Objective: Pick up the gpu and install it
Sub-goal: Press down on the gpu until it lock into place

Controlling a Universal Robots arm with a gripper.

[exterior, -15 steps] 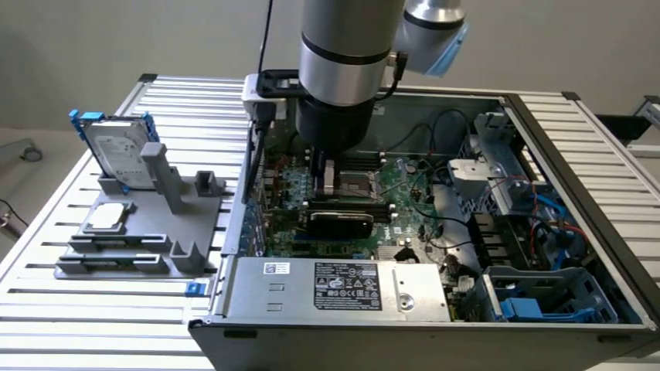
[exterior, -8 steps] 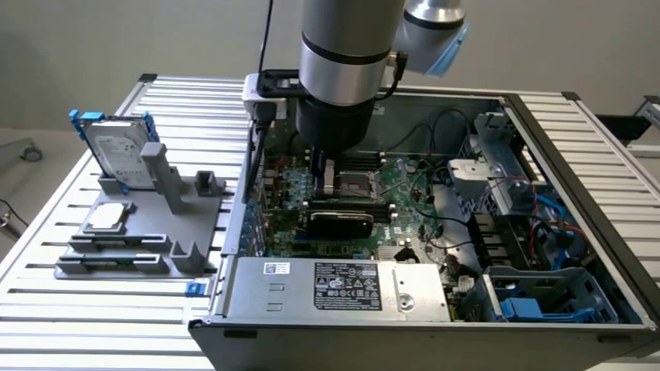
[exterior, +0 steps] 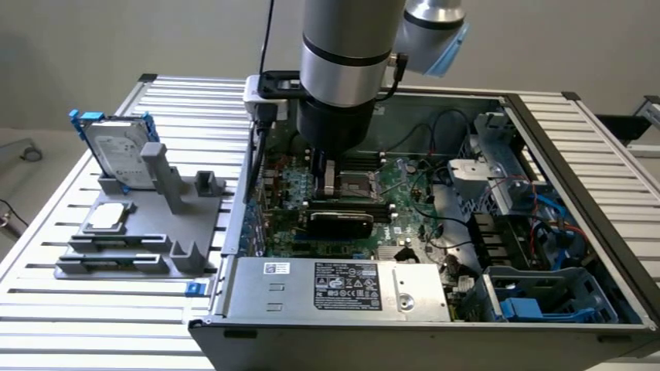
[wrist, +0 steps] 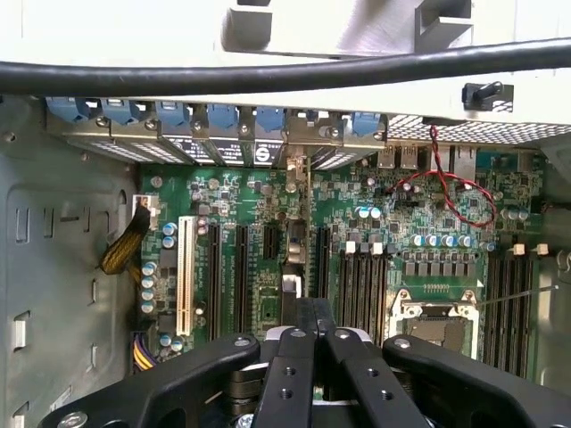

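As seen in the exterior view, locate the gpu, a thin flat card with a black rounded shroud, standing on edge on the large green motherboard inside the open grey sheet-metal computer case. Find the black two-finger gripper inside the case, directly above the card's top edge. In the wrist view, note the fingers pressed fully together, with nothing visible between them. Cannot confirm contact with the card. Beyond the fingertips, observe a row of blue plastic slot clips along the case's rear wall. Outside the case, toward the exterior view's left, observe the silver hard drive in a blue frame, upright on a grey plastic fixture on the slatted aluminium table, well apart from the gripper.
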